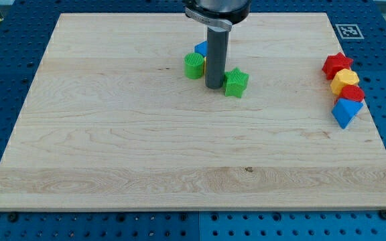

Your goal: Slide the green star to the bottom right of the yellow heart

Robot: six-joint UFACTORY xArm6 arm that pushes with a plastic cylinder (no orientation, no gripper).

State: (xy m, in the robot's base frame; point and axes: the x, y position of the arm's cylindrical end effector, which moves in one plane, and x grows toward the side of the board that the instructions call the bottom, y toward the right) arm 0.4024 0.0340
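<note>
The green star (236,82) lies on the wooden board (179,161) near the view's top centre. My tip (214,87) stands just left of the star, touching or nearly touching it. A green round block (194,65) sits left of the rod and a blue block (202,49) above it. A sliver of a yellow block (205,65) shows between the green round block and the rod; its shape is hidden. Another yellow block (345,80), a hexagon, sits at the board's right edge.
At the right edge a column of blocks runs down: a red star (337,64), the yellow block, a red block (352,94) and a blue block (346,112). A black-and-white marker (346,31) is at the top right corner.
</note>
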